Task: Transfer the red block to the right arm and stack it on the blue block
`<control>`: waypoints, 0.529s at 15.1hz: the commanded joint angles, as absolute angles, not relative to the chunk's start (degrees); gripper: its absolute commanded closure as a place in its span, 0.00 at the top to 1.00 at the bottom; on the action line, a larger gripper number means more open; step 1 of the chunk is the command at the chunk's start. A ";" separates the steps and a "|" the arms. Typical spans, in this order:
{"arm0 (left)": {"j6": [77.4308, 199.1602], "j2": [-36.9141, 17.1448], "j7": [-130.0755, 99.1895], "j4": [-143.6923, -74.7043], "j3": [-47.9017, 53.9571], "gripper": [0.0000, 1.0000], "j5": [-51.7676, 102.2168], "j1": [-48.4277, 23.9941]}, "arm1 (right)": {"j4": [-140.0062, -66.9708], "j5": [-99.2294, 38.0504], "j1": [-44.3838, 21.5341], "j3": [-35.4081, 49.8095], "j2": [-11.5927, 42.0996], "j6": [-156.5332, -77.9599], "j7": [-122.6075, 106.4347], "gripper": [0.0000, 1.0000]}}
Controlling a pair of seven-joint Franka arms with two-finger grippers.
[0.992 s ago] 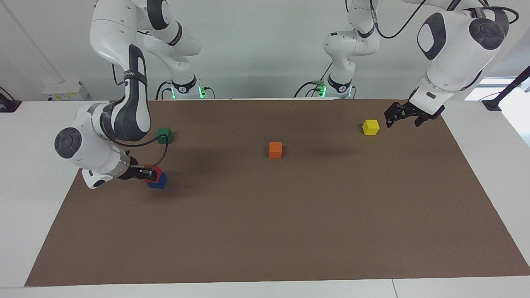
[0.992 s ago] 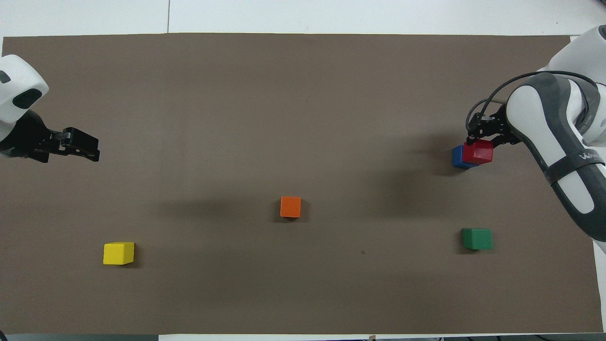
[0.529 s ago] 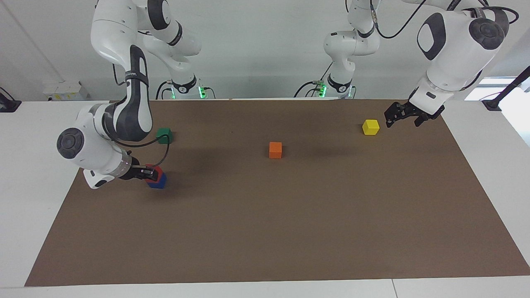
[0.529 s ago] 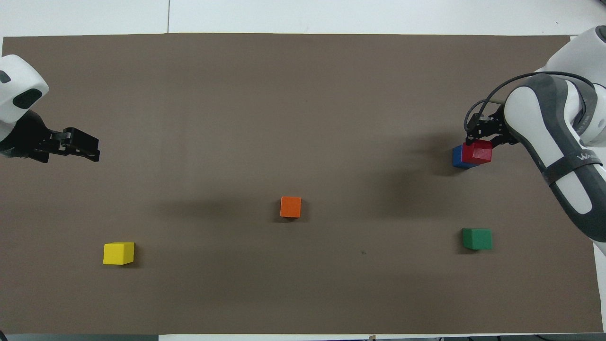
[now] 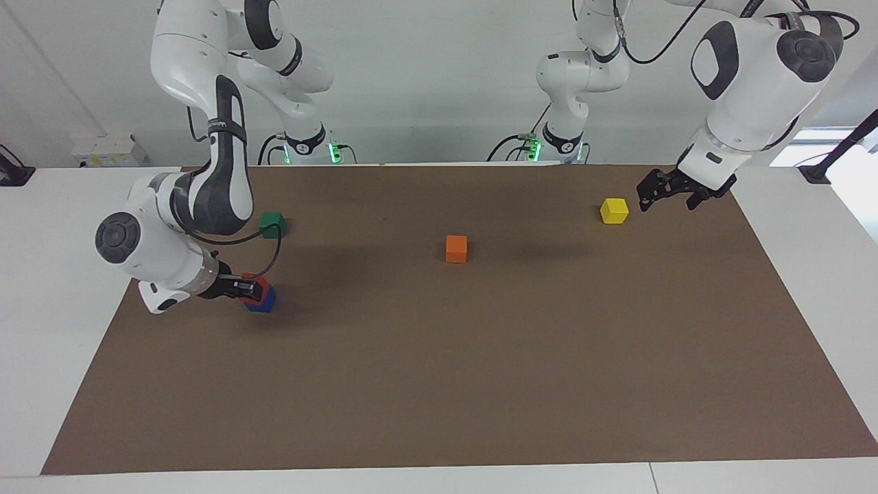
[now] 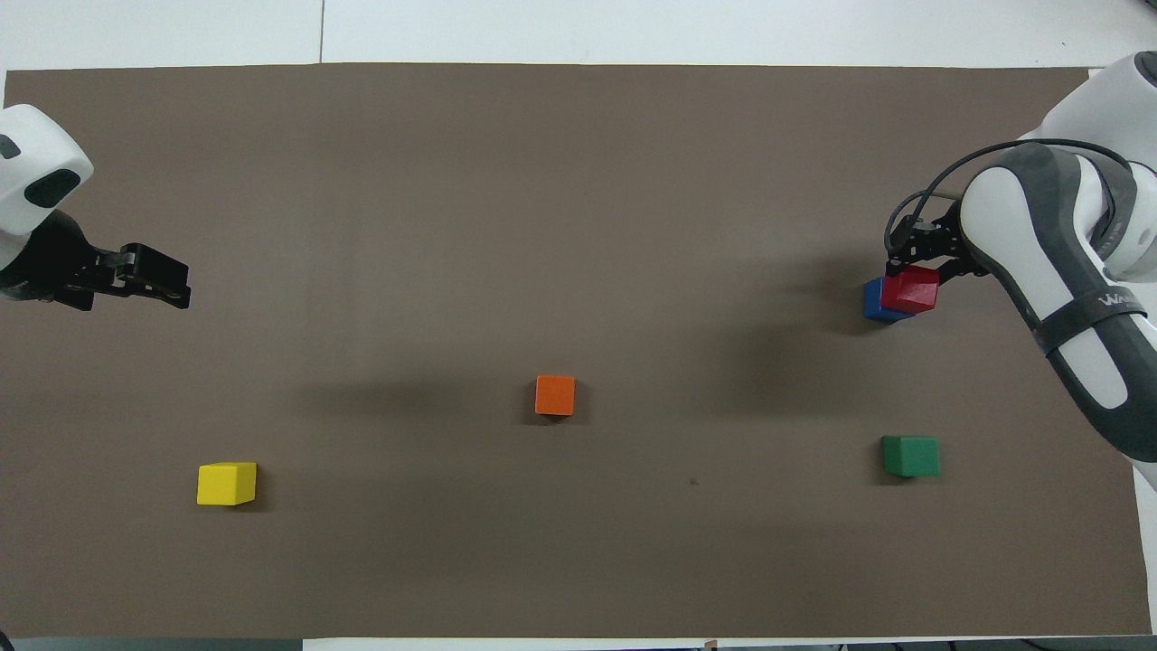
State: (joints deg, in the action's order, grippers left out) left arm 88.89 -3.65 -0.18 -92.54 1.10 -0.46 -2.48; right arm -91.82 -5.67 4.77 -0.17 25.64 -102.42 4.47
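Two risks stand: the right gripper [image 5: 251,288], jaws at the red block [image 6: 911,289] atop the blue block [image 6: 875,302] with grip unclear, may drag it off-centre on withdrawal; left gripper [image 5: 651,194], jaws apart, waits.

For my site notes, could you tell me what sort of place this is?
Probably a robotics lab: two white arms bolted to a table, a brown mat spread on it, and small coloured cubes such as the orange cube as test pieces.
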 commanded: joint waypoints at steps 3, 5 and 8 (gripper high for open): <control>88.15 -3.69 0.26 -91.67 1.23 1.00 -0.09 -2.02 | -92.46 -4.57 4.83 0.35 24.96 -103.10 6.06 1.00; 88.15 -3.69 0.18 -91.67 1.32 1.00 -0.09 -2.02 | -92.46 -4.57 4.75 0.35 24.09 -102.92 5.89 1.00; 88.24 -3.69 0.26 -91.67 1.32 1.00 -0.09 -2.02 | -92.55 -4.66 4.75 0.53 20.84 -102.83 5.36 1.00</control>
State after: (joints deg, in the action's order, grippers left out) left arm 88.89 -3.65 -0.18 -92.54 1.09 -0.46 -2.48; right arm -91.43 -5.67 4.69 -0.01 24.31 -102.43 4.47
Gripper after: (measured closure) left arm 0.000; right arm 0.000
